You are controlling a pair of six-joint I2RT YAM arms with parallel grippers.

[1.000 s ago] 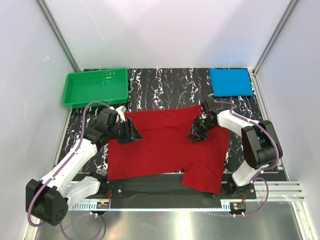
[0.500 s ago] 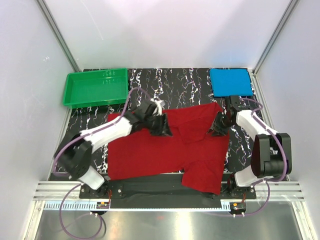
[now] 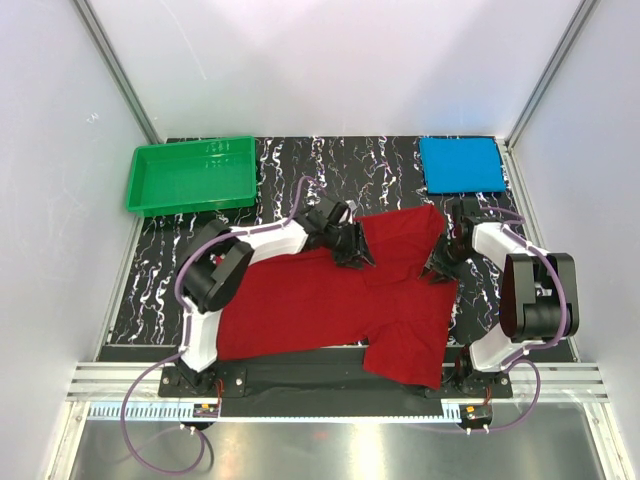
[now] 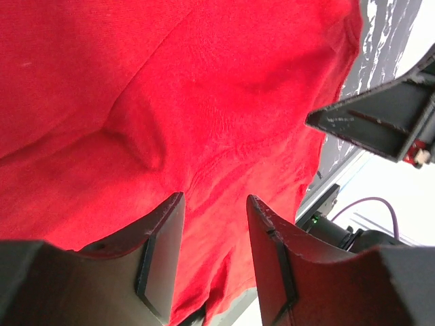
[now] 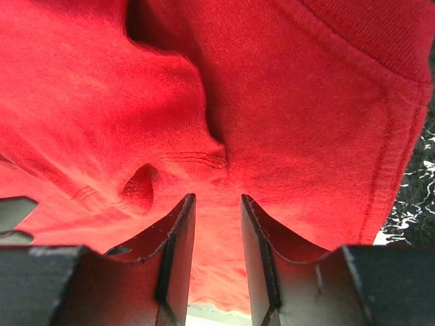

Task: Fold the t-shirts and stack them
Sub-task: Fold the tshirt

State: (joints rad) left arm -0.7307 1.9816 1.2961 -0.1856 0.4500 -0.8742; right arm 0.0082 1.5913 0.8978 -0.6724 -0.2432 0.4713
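The deep red t-shirt [image 3: 320, 305] lies spread on the table's middle, with wrinkles near its top and a part hanging over the near edge. My left gripper [image 3: 352, 252] is open over the shirt's upper middle; in the left wrist view [image 4: 214, 200] red cloth [image 4: 170, 81] lies beyond the empty jaws. My right gripper [image 3: 440, 266] is open at the shirt's right edge; in the right wrist view [image 5: 217, 198] it hovers over puckered red cloth [image 5: 285, 122]. A flat bright blue pad [image 3: 460, 165] lies at the back right.
A green plastic tray [image 3: 140, 190] stands at the back left. The black marbled table top [image 3: 330, 160] shows behind the shirt. White walls close in the left, right and back. The right gripper's finger [image 4: 380, 122] shows in the left wrist view.
My left gripper has swept right across the shirt's top from its left side to the upper middle. My right gripper has moved right to the shirt's right edge.
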